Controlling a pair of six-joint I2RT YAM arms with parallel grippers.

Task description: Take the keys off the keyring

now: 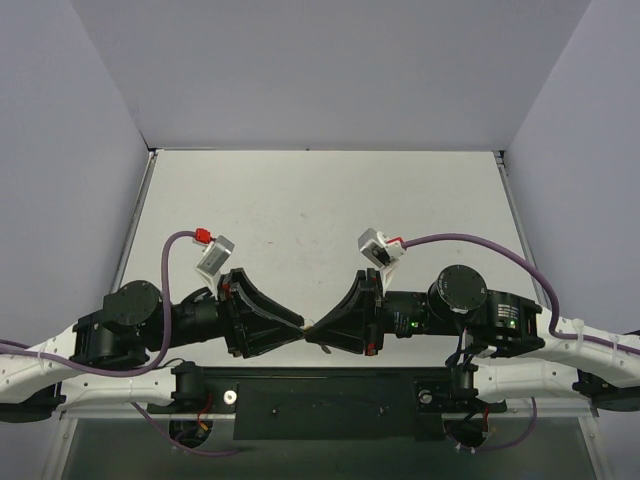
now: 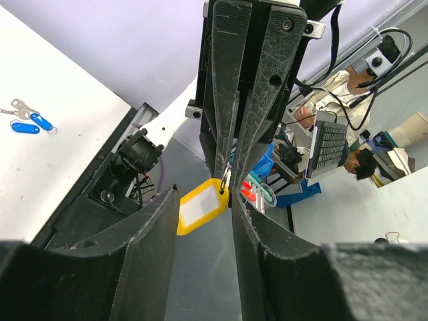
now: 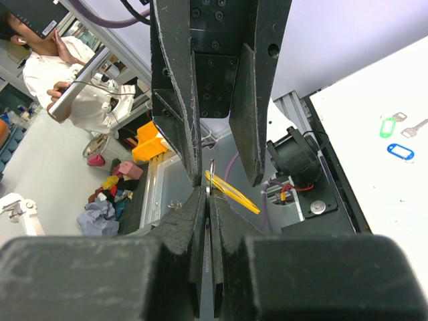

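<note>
My two grippers meet tip to tip above the table's near edge. My right gripper (image 1: 316, 335) is shut on the thin metal keyring (image 2: 226, 179), which shows edge-on between its pads in the right wrist view (image 3: 211, 175). The oval yellow tag (image 2: 200, 206) hangs from the ring, and is a yellow sliver in the right wrist view (image 3: 235, 194). My left gripper (image 1: 299, 328) is open, its fingers (image 2: 150, 227) on either side of the tag without touching it. I cannot tell the key apart from the ring.
Blue-tagged keys (image 2: 25, 124) lie on the white table (image 1: 320, 200). A green tag (image 3: 387, 126), a blue tag (image 3: 400, 152) and a silver key (image 3: 418, 127) lie on it too. Grey walls enclose the table. A person stands beyond the near edge.
</note>
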